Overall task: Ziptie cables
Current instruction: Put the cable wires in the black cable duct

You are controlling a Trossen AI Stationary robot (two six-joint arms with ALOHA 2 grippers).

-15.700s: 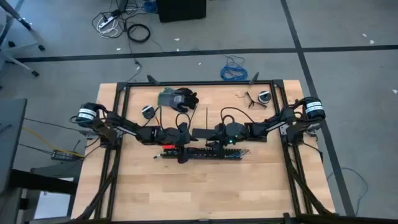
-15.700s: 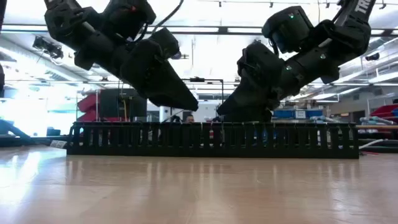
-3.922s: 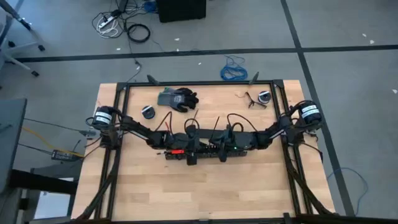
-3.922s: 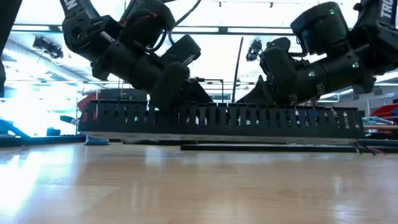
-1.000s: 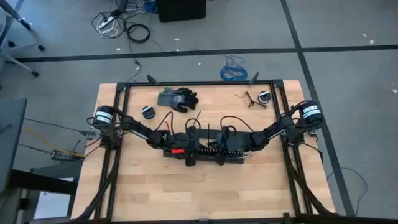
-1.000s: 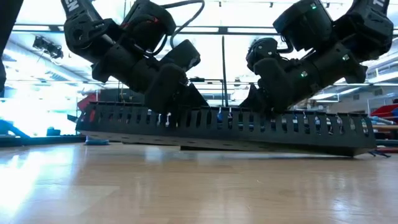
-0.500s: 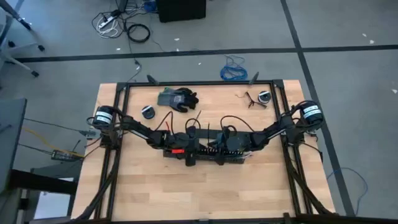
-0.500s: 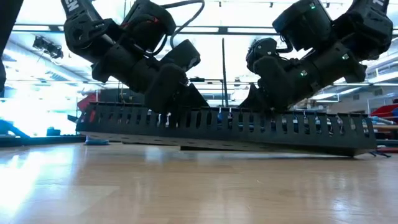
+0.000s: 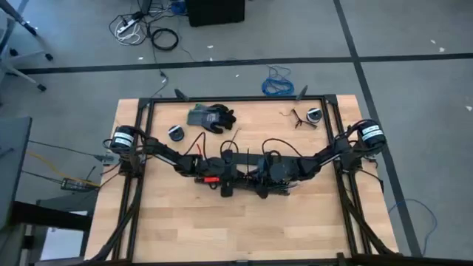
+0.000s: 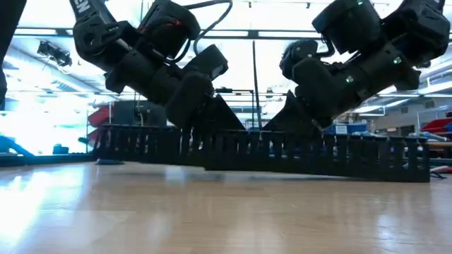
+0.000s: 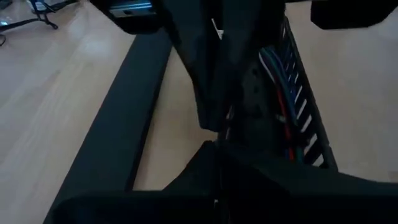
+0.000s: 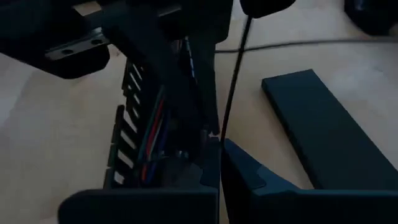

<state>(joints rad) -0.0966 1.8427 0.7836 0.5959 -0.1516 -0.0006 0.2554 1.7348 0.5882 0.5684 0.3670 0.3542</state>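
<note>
A pale wooden table with a visible plank grain fills the near ground, framed by black rails, with grey floor marked by dark tape lines around it. In the low view the room behind is bright, with ceiling lights and blue and red equipment far off.

Near the table's middle lies a long black slotted cable duct, a hard plastic channel whose wall is cut into a comb of upright teeth. Inside it run the cables, thin floppy wires in blue, red, green and grey, lying lengthwise along the channel floor; the right wrist view shows them as well. Beside the duct lies a flat black strip, smooth and matte, parallel to it on the wood.

The left gripper and the right gripper both reach down into the duct from opposite sides, close together, over the cables. In each wrist view that arm's own dark fingers meet in a narrow point at the duct's wall; whether they are clamped on the wall, on a wire, or on nothing cannot be told. A thin black rod-like strip stands upright between the two grippers.

Farther back on the table lie a dark glove, a small round roll and another small roll. Beyond the table's far edge a blue coiled cable lies on the floor.
</note>
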